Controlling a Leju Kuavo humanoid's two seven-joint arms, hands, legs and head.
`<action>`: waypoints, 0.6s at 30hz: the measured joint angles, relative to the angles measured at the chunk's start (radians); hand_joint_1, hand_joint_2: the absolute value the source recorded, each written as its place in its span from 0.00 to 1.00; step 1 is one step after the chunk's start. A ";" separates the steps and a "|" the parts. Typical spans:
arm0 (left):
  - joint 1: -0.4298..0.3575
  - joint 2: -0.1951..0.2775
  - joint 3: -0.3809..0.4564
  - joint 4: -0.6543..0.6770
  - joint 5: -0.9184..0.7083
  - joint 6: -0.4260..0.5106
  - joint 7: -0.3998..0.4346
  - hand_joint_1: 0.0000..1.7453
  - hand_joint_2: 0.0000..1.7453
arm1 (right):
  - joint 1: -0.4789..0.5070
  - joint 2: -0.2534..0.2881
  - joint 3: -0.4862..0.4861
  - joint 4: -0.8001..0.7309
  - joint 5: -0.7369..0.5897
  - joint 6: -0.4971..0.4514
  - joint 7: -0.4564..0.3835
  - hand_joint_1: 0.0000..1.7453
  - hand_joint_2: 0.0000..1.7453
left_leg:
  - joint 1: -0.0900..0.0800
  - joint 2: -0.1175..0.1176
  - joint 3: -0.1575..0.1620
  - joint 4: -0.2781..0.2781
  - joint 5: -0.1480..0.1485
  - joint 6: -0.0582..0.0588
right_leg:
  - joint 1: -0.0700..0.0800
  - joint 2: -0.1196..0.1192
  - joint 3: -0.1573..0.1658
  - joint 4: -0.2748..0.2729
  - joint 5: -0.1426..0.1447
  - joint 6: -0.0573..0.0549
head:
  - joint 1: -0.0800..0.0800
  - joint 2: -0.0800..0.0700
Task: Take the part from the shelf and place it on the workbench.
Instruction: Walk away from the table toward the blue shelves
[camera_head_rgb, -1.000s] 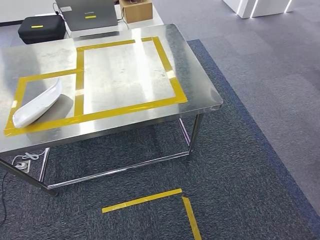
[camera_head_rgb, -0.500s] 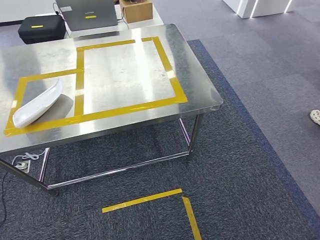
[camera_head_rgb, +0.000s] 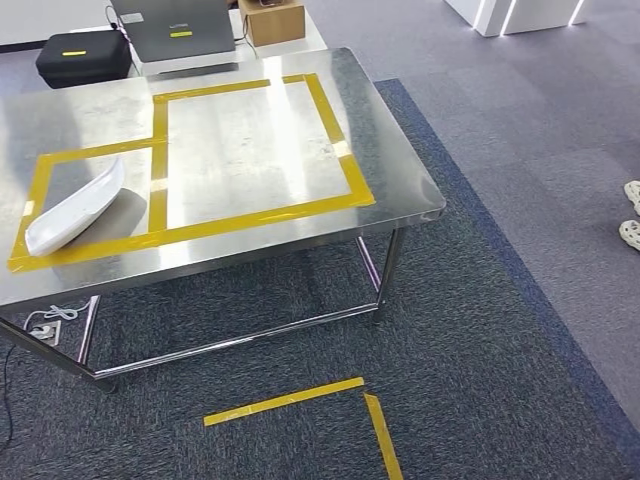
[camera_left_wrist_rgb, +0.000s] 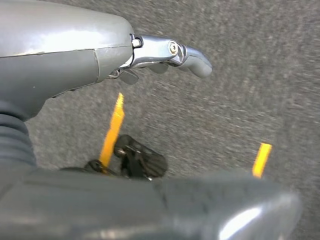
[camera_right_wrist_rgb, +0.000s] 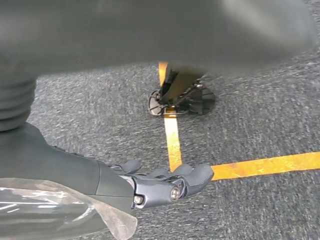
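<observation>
High head view; floorward wrist views

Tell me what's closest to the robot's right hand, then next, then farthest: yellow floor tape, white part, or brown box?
1. Yellow floor tape: on the carpet, just beneath the right hand.
2. White part: on the workbench, toward its left end.
3. Brown box: behind the workbench's far edge.

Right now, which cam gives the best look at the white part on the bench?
Head view. The white part lies whole and unobstructed inside the left yellow-taped box on the steel workbench. Both wrist views look down at carpet and floor tape past the hanging hands, not at the part.
</observation>
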 joint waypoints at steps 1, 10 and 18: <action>-0.001 0.000 0.000 0.001 0.002 0.000 -0.003 0.00 0.00 | 0.000 0.000 -0.001 0.000 0.000 0.002 -0.001 0.00 0.00 | 0.000 0.000 0.000 0.000 0.000 0.000 | 0.000 0.000 0.000 0.000 0.000 0.000 | 0.000 0.000; -0.018 0.000 0.017 0.022 0.018 -0.009 -0.019 0.00 0.00 | 0.000 -0.001 -0.018 0.000 0.000 0.025 -0.008 0.00 0.00 | 0.000 0.000 0.000 0.000 0.000 0.000 | 0.000 0.000 0.000 0.000 0.000 0.000 | 0.000 0.000; -0.024 0.000 0.023 0.034 0.034 0.005 -0.024 0.00 0.00 | 0.000 -0.001 -0.025 0.000 0.000 0.024 -0.013 0.00 0.00 | 0.000 0.000 0.000 0.000 0.000 0.000 | 0.000 0.000 0.000 0.000 0.000 0.000 | 0.000 0.000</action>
